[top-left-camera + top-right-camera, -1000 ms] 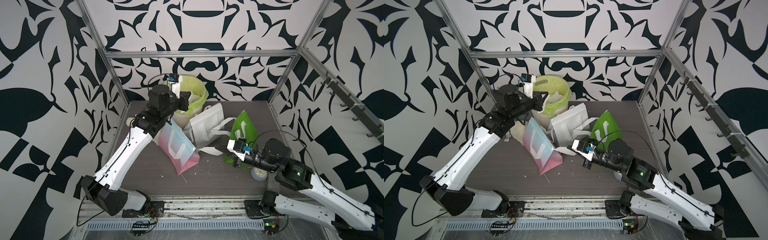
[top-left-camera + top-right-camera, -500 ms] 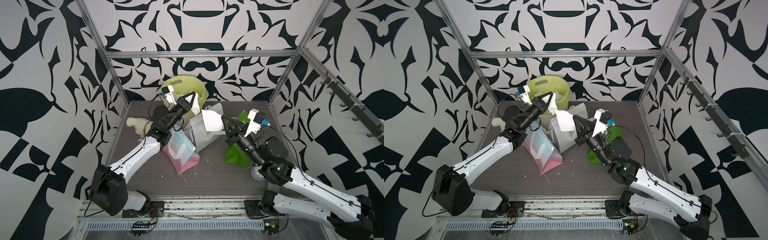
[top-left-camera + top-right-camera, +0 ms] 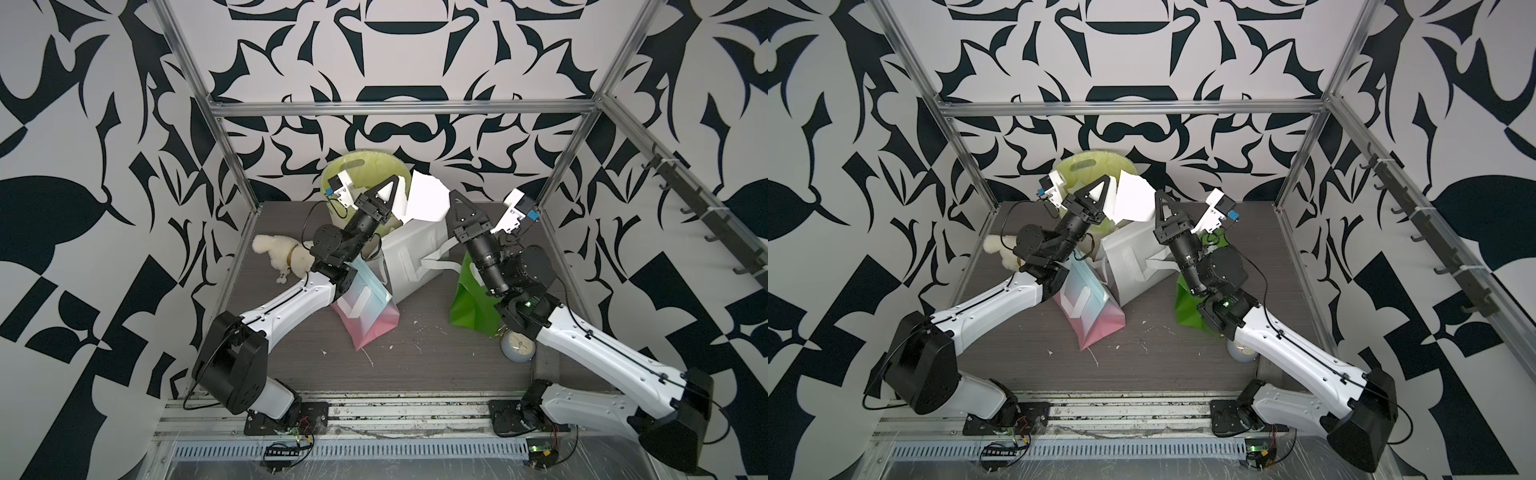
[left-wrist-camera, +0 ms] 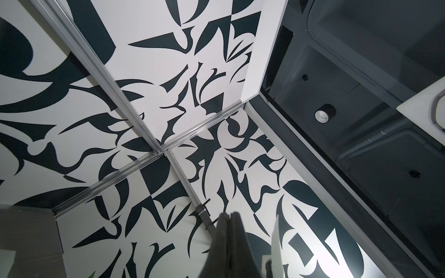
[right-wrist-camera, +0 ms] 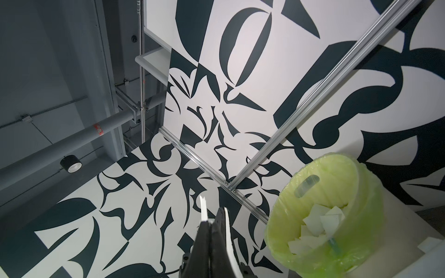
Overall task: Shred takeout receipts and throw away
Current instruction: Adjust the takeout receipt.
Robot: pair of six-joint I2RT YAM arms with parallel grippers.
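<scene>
The right end effector (image 3: 454,198) is clamped on the takeout receipt (image 3: 428,201), which is held aloft beside the green-lined bin (image 3: 353,161). The left end effector (image 3: 392,191) is closed at the opposite edge; a grip there cannot be confirmed. The sheet should be torn over the bin so scraps are caught.

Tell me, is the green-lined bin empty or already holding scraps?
Holding scraps: the right wrist view shows several torn white pieces lying at the bottom of the green-lined bin, well below its rim.
</scene>
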